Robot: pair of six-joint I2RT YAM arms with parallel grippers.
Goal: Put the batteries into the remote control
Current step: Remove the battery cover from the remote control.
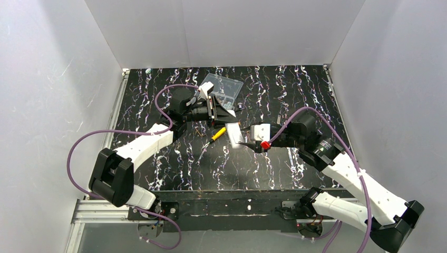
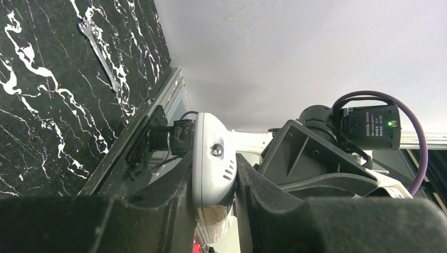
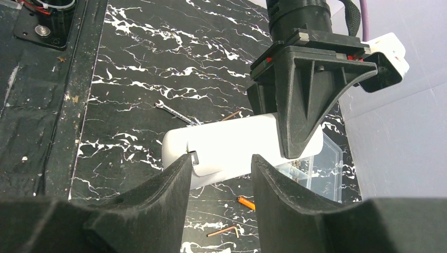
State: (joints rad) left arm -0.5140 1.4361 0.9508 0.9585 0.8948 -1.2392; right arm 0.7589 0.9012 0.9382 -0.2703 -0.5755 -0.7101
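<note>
My left gripper is shut on the white-silver remote control and holds it on edge above the table. In the right wrist view the remote hangs in the left gripper's fingers, just beyond my right gripper, which is open and empty. One orange battery lies on the table below the remote. The other battery is not in view. From above, the left gripper is mid-table near the back and the right gripper faces it from the right.
A clear compartmented box stands at the back behind the left gripper. A yellow-handled screwdriver lies between the grippers. A copper hex key and a small wrench lie on the black marbled mat.
</note>
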